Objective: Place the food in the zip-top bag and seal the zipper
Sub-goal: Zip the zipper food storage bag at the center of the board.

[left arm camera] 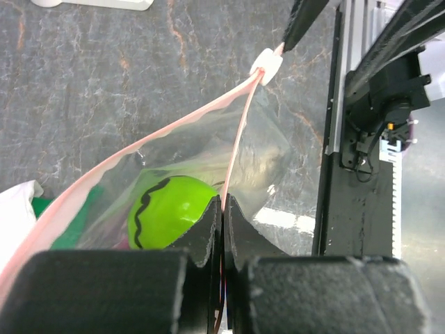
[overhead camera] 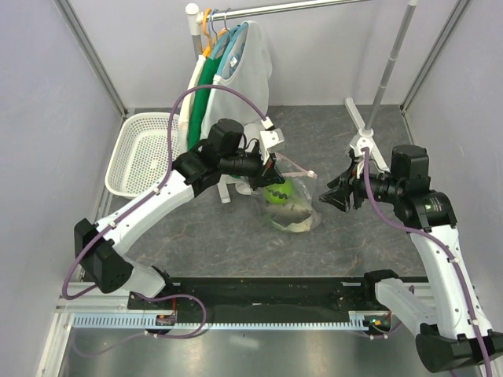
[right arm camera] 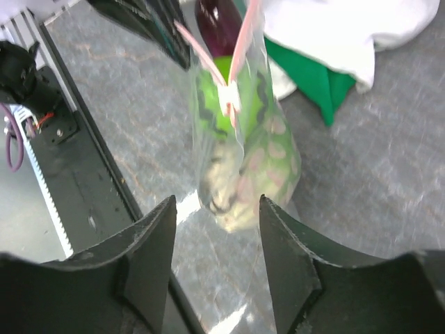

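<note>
Two hands; left hand (left arm camera: 222, 209) clenched on zipper (left arm camera: 201, 110); right hand (right arm camera: 215, 229) released, jaws apart

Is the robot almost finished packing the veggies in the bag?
Nearly. Done: the green round fruit, the eggplant and a pale vegetable sit inside the zip-top bag. In hand: the left gripper is shut on the pink zipper at the bag's mouth; the right gripper is open, apart from it. Left: the zipper gapes, so the mouth needs sealing.
</note>
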### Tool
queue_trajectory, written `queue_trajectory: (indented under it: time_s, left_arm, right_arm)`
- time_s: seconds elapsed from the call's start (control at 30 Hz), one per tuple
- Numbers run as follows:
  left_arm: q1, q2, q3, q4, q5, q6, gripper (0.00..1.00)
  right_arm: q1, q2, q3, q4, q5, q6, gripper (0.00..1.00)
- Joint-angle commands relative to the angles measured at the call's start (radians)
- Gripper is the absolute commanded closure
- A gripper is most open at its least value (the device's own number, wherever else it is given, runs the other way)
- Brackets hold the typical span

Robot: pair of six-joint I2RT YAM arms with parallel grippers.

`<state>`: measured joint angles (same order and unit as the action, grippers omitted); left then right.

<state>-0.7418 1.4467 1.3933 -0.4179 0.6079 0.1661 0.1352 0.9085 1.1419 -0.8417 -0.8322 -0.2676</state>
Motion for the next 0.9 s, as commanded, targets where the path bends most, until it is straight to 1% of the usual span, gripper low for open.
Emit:
queue_trajectory:
  time_s: [0.0,0.1,0.2,0.23,0.27,0.33,0.5,0.57,0.6,0.67,0.7,0.77,0.8,0.87]
  left_arm:
    - [0.001,-0.003,0.050,0.071,0.049,-0.051,0.98]
    - [0.001,-0.008,0.049,0.076,0.058,-0.054,0.98]
    - [-0.001,-0.009,0.039,0.080,0.064,-0.060,0.98]
    - [-0.001,-0.009,0.038,0.082,0.066,-0.059,0.98]
    - [-0.001,-0.008,0.035,0.083,0.069,-0.059,0.98]
    - [-0.001,-0.009,0.032,0.085,0.081,-0.059,0.98]
    - [-0.001,-0.008,0.027,0.088,0.099,-0.054,0.98]
    - [-0.001,-0.008,0.027,0.088,0.098,-0.054,0.98]
    - [-0.001,-0.006,0.026,0.090,0.096,-0.054,0.98]
    - [-0.001,-0.005,0.026,0.090,0.092,-0.056,0.98]
    - [-0.001,-0.003,0.027,0.088,0.093,-0.059,0.98]
    - [-0.001,-0.003,0.027,0.091,0.089,-0.060,0.98]
    - [-0.001,-0.003,0.029,0.093,0.087,-0.059,0.98]
    - [-0.001,-0.002,0.030,0.090,0.082,-0.056,0.98]
  right_arm:
    - [0.000,-0.028,-0.068,0.219,-0.068,0.073,0.44]
    - [0.001,-0.033,-0.113,0.302,-0.068,0.099,0.46]
    - [0.003,-0.048,-0.174,0.426,-0.058,0.125,0.47]
    - [0.003,-0.060,-0.209,0.499,-0.050,0.139,0.47]
    - [0.003,-0.069,-0.226,0.538,-0.044,0.154,0.47]
    - [0.004,-0.083,-0.258,0.631,-0.033,0.198,0.43]
    - [0.020,-0.056,-0.266,0.688,-0.051,0.222,0.42]
    - [0.038,-0.051,-0.258,0.701,-0.062,0.232,0.44]
    - [0.049,-0.049,-0.258,0.701,-0.059,0.234,0.49]
    - [0.082,-0.052,-0.263,0.693,-0.033,0.225,0.55]
    - [0.092,-0.056,-0.266,0.687,-0.028,0.219,0.62]
    - [0.113,-0.063,-0.280,0.667,-0.012,0.196,0.72]
    - [0.121,-0.074,-0.281,0.658,-0.005,0.188,0.83]
    - [0.129,-0.082,-0.288,0.641,0.004,0.173,0.95]
